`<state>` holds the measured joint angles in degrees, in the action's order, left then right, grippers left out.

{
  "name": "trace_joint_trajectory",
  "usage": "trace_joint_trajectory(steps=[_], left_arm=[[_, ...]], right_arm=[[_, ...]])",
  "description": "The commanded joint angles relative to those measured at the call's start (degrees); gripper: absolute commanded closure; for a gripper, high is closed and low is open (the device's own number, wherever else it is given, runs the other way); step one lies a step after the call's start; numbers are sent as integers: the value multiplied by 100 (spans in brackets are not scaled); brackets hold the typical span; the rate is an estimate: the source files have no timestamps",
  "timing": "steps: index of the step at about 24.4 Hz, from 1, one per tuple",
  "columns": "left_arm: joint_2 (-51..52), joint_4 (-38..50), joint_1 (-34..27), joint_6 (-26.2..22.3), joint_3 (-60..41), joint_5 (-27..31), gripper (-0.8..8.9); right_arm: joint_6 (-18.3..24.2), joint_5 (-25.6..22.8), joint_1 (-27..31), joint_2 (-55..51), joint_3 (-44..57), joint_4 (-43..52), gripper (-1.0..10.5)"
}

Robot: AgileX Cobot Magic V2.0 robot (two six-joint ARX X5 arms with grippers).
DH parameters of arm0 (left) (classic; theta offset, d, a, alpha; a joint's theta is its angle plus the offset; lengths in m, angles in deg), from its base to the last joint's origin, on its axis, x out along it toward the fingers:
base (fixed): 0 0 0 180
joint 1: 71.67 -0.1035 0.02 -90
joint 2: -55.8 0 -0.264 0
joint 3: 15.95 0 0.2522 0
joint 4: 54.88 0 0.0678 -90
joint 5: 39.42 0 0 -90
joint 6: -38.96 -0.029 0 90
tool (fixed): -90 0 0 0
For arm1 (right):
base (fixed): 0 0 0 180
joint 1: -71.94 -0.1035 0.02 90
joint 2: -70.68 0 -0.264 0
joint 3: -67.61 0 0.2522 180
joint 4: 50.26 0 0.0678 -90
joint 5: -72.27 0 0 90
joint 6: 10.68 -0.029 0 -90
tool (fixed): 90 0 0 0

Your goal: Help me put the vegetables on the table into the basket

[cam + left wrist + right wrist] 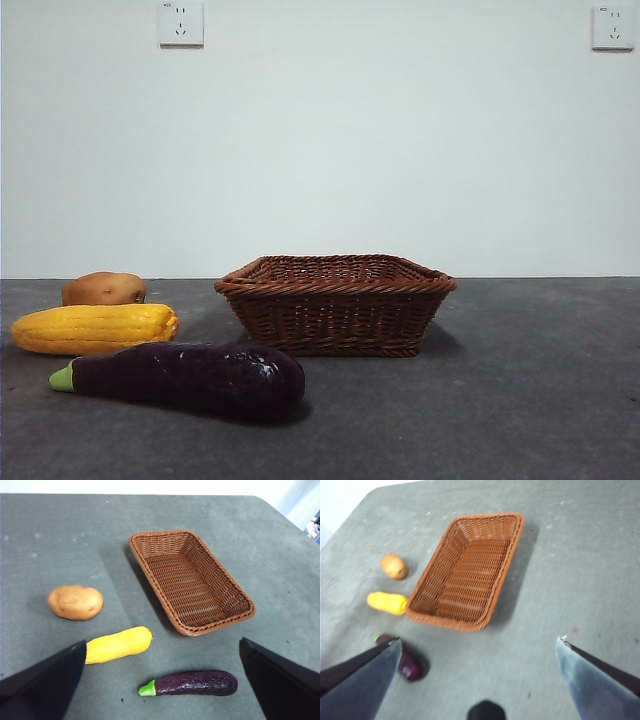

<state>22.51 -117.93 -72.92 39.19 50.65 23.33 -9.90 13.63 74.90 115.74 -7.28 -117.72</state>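
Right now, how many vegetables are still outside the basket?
3, all on the table beside the empty basket: potato, corn, eggplant. None seems hidden.

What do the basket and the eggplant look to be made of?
Basket: woven wicker, reddish-brown, with visible strand rows and a braided rim. Eggplant: glossy dark-purple skin with sharp highlights and a green stem tip; whether real or plastic can't be told.

On my left tool (162,680) I see two flat, matte black wedges. My right tool (477,680) shows similar wedges, greyish under glare, with a rounded black part (486,711) between them.
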Motion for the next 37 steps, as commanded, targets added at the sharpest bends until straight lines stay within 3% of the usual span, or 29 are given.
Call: trace_joint_trajectory(steps=[1,10,17,30,32,35,37], left_arm=[[-79,125,17,-31,22,-20,117],[-531,240,17,-31,22,-20,117],[-699,400,17,-33,22,-20,118],[-1080,533,17,-61,22,-15,118],[-1172,540,17,-76,22,-15,118],[-1250,564,17,-76,22,-15,118],[-1287,570,17,-79,22,-15,118]], right_arm=[[-79,-33,-234,671,-175,269,348],[-140,-1067,-1716,4284,-2057,898,348],[-229,-1641,-2100,6295,-3222,1010,349],[-688,-1895,-2194,7403,-3359,1812,364],[-702,-1963,-2236,7523,-3359,1810,458],[-728,-2081,-2295,7656,-3359,1812,484],[-811,-2135,-2319,7674,-3359,1790,637]])
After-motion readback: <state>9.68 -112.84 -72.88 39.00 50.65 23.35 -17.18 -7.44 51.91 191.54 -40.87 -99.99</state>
